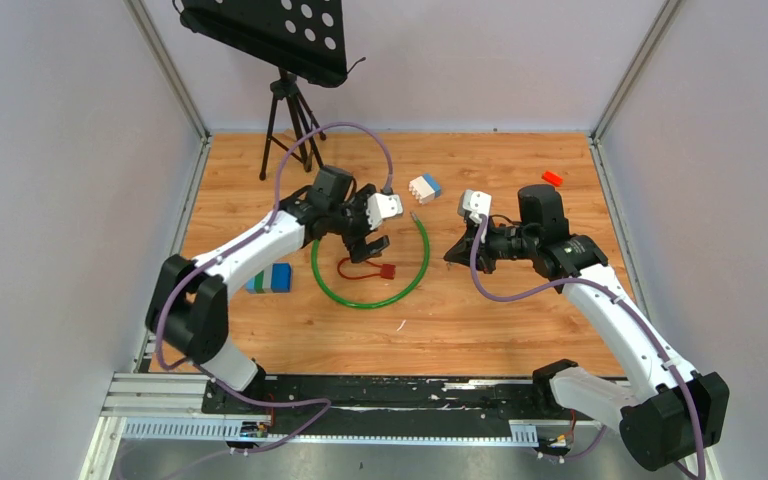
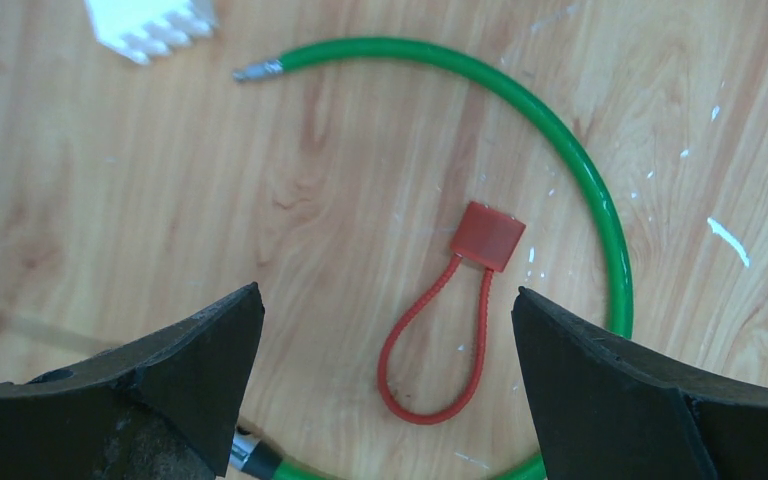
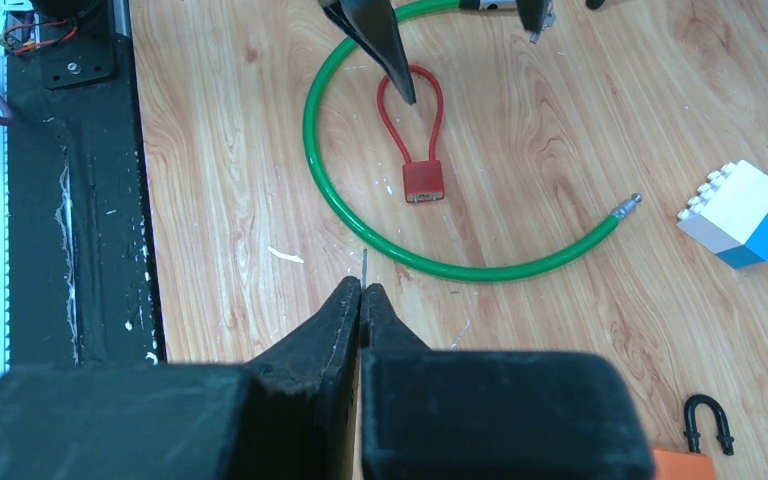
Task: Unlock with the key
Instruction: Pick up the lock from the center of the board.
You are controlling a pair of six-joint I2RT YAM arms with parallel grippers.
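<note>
Hovering with its jaws spread wide and nothing between them, the left gripper (image 2: 388, 296) hangs over the small red cable lock with a square body and a wire loop (image 2: 487, 237). In the left wrist view the loop lies in the gap between the two black fingers (image 2: 195, 350), with the body just beyond their tips. Neither finger touches the loop. The lock rests flat on the wooden table (image 1: 500, 320) inside a curved green plastic-coated cable with metal ends (image 2: 600, 190), which rings it on most sides and is open on the far side. The right gripper (image 3: 362, 290) has its fingers pressed tight together on a thin metal key (image 3: 364, 265). The key is seen edge-on as a sliver poking from the tips, just outside the green cable on its right and pointing toward the lock. Beyond the cable's free end sits a white and blue toy brick (image 3: 745, 213). An orange padlock with a black shackle (image 3: 708, 428) lies further right, hidden behind the right gripper in the top view. A blue and green block pair (image 1: 270, 278) lies beside the left arm.
</note>
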